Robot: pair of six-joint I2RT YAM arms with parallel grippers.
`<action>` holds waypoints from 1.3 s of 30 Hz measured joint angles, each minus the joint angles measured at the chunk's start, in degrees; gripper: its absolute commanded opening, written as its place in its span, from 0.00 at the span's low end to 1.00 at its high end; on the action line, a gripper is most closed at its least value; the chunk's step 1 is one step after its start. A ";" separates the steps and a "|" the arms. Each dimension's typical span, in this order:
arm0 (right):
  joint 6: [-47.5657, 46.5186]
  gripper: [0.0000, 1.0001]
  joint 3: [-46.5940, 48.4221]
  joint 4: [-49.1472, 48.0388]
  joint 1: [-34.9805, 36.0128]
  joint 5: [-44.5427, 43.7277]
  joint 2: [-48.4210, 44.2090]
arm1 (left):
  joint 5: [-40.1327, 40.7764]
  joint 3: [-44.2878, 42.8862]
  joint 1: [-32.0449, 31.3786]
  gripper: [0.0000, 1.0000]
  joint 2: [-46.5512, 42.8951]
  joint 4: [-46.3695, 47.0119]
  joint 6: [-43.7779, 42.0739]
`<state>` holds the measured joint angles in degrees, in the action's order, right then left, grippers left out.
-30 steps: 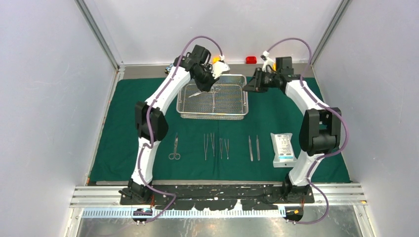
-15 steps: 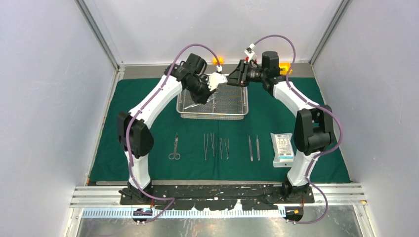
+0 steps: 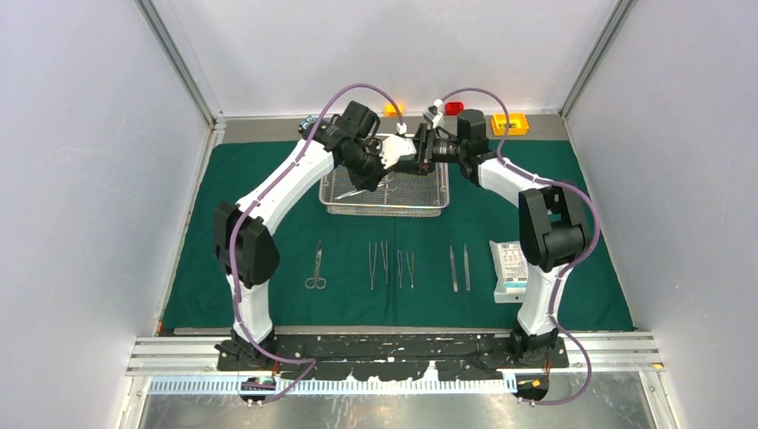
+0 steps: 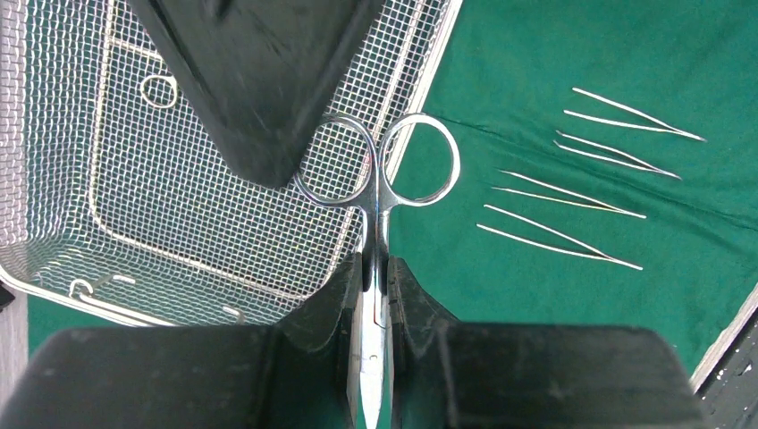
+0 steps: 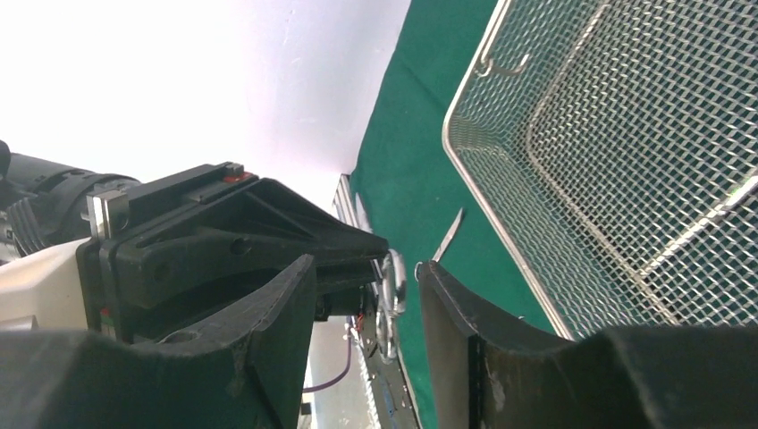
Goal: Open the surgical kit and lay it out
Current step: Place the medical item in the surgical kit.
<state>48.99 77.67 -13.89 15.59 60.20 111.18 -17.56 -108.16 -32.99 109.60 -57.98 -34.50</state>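
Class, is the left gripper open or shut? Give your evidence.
Shut: the left gripper clamps the ring-handled instrument between its fingers, no gap showing.

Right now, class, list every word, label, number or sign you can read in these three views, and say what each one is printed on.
No text is legible in any view.
On the white pouch: dark print, too small to read.
On the ring-handled instrument: no stamp or engraving shows.
On the wire-mesh tray: no label shows.
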 measured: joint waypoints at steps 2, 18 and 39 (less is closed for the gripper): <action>0.52 0.52 -0.13 -1.11 0.61 0.68 0.00 | 0.04 0.00 0.00 0.00 0.00 0.28 0.00; -0.61 0.37 -1.51 -1.44 2.64 2.97 0.96 | 0.66 0.00 0.00 0.00 0.00 1.42 0.00; -0.09 0.01 -1.46 -1.01 2.45 1.95 2.56 | 1.99 -0.37 0.20 0.41 0.96 1.38 0.59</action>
<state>48.90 76.20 -14.90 18.04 62.15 113.73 -15.57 -108.53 -32.80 110.56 -56.60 -33.91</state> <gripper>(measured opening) 0.052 0.149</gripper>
